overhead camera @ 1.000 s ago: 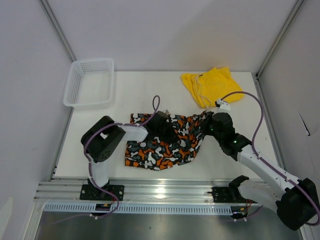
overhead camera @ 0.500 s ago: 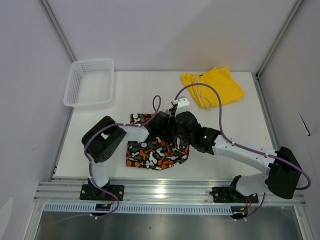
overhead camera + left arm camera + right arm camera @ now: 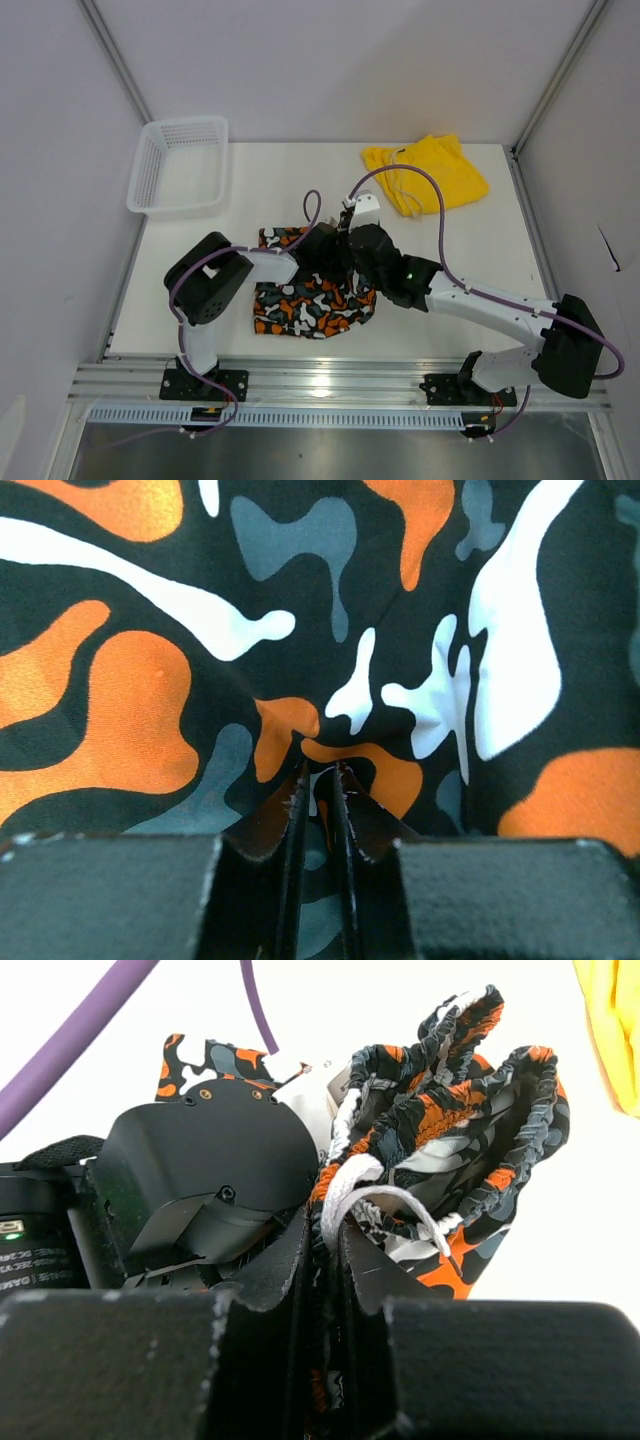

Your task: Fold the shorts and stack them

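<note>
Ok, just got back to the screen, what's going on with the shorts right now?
Both arms are on the patterned shorts mid-table. The left gripper pinches a fold of the fabric. The right gripper is clamped on the bunched waistband and drawstring, right beside it, so the pair looks partly doubled over. The yellow shorts lie crumpled at the far right, untouched, and nothing is stacked yet.

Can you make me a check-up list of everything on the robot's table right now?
Surface: white table, flat.
Job's things: patterned shorts bunched near the front; yellow shorts crumpled at the back right, apart.
Clutter: white basket at the back left, nothing seen inside.
Claws: left claw and right claw both pinch the patterned shorts.
Cables: purple cables loop over the arms.
Surroundings: grey walls; metal rail in front.
</note>
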